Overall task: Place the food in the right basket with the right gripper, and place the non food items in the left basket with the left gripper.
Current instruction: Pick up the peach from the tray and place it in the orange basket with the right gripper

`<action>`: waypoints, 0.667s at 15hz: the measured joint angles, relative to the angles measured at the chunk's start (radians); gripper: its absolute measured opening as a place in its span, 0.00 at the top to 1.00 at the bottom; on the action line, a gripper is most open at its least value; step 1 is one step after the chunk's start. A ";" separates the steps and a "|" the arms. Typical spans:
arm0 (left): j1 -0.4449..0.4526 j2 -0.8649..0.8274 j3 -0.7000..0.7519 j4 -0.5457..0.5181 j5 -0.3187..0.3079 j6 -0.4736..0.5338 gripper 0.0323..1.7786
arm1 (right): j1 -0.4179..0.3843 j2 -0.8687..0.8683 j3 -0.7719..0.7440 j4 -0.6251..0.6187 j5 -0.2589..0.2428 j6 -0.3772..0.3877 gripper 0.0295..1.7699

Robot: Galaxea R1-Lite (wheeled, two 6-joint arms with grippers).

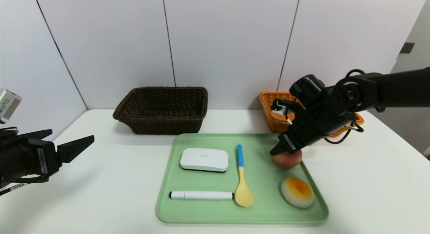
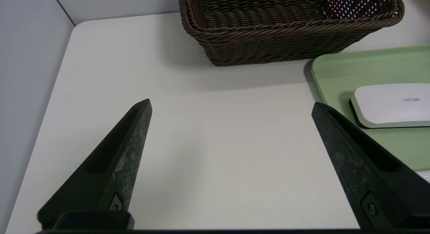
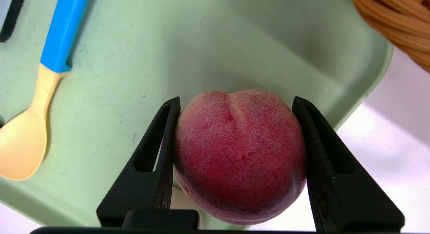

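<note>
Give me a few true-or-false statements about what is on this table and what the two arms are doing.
1. The right end effector has its fingers pressed on both sides of the peach. True.
2. The peach already lies in the orange wicker basket. False: it is still on the green tray, at its corner nearest that basket.
3. The left end effector holds the white marker. False: it is open above bare table, and the marker lies on the tray.
4. The dark brown wicker basket has nothing visible inside it. True.
5. The bun sits beside the white box. False: the yellow spoon with a blue handle lies between them.
</note>
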 joint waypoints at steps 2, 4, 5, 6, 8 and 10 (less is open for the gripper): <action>0.000 0.000 0.000 0.000 0.001 0.000 0.05 | 0.000 -0.005 0.014 -0.002 -0.003 -0.004 0.42; 0.000 -0.001 0.000 0.000 0.003 0.000 0.05 | 0.000 -0.018 0.019 0.002 -0.001 -0.005 0.42; 0.000 -0.002 0.000 0.000 0.003 0.000 0.05 | 0.003 -0.030 0.020 0.003 0.002 -0.006 0.42; 0.000 -0.003 0.000 0.000 0.004 0.000 0.05 | 0.008 -0.045 0.019 0.003 0.005 -0.003 0.42; 0.000 -0.003 0.000 0.000 0.005 0.000 0.05 | 0.026 -0.088 0.014 0.003 0.010 -0.001 0.42; 0.001 -0.004 0.002 0.002 0.005 -0.002 0.05 | 0.045 -0.137 -0.004 0.001 0.025 0.004 0.42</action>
